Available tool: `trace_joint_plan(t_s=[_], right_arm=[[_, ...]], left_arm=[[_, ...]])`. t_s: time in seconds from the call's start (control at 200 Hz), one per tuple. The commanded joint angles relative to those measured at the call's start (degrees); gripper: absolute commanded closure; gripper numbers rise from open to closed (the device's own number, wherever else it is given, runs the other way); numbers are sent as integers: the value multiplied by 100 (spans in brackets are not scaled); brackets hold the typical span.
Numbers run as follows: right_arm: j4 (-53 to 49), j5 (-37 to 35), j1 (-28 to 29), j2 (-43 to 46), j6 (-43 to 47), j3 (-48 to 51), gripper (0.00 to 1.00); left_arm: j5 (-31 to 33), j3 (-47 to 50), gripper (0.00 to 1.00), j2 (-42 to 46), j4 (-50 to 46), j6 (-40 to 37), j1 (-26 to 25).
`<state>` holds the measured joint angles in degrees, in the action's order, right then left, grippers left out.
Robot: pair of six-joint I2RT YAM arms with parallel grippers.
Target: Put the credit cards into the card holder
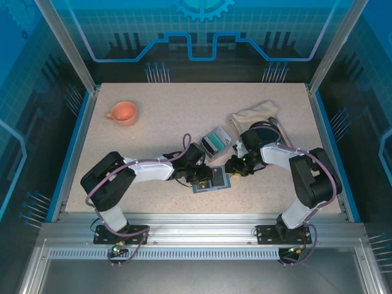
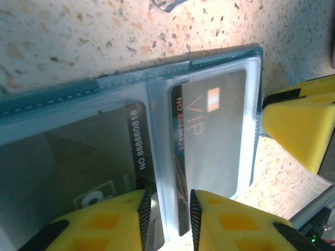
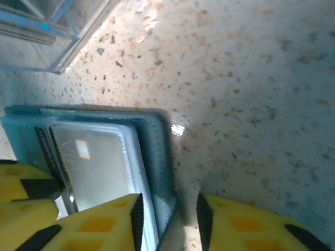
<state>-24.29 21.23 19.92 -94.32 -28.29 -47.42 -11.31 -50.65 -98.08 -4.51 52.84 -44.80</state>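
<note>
Seating step, I judge: holder (image 1: pixel 211 181) lies open by the worktop's (image 1: pixel 153 116) front edge, midway, VIP card (image 2: pixel 217 130) nearly in its clear slot; left gripper (image 2: pixel 167 209) fingers apart astride card's end, right gripper (image 3: pixel 170 209) fingers apart astride holder's edge; next needs pushing card home.

I count one wallet (image 2: pixel 63 97) open under my left jaws, holding two cards: a numbered card (image 2: pixel 89 157) and a VIP card (image 2: pixel 217 130). Beyond my jaws: one clear box (image 1: pixel 215 141), one cloth (image 1: pixel 254 113), one dark bowl (image 1: pixel 266 130), and, well off to their left, one orange cup (image 1: pixel 122 113).
</note>
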Motion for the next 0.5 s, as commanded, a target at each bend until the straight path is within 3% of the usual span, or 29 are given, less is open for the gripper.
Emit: trace_joint_plan(t_s=[0.0,0.165,0.385,0.495], right_arm=[[-749,-587,-59,278,216,-189,59],[-1042,-743,-59,558,438,-263,55],[-1087,-514,-51,557,483,-268,64],[-1053,-432,-50,466,495,-259,70]], left_arm=[[437,-84,63,658,-601,-247,-21],[748,74,49,1195,-971,-197,111],[409,726,33,1500,-788,250,688],[-53,1008,29,1445,-382,450,947]])
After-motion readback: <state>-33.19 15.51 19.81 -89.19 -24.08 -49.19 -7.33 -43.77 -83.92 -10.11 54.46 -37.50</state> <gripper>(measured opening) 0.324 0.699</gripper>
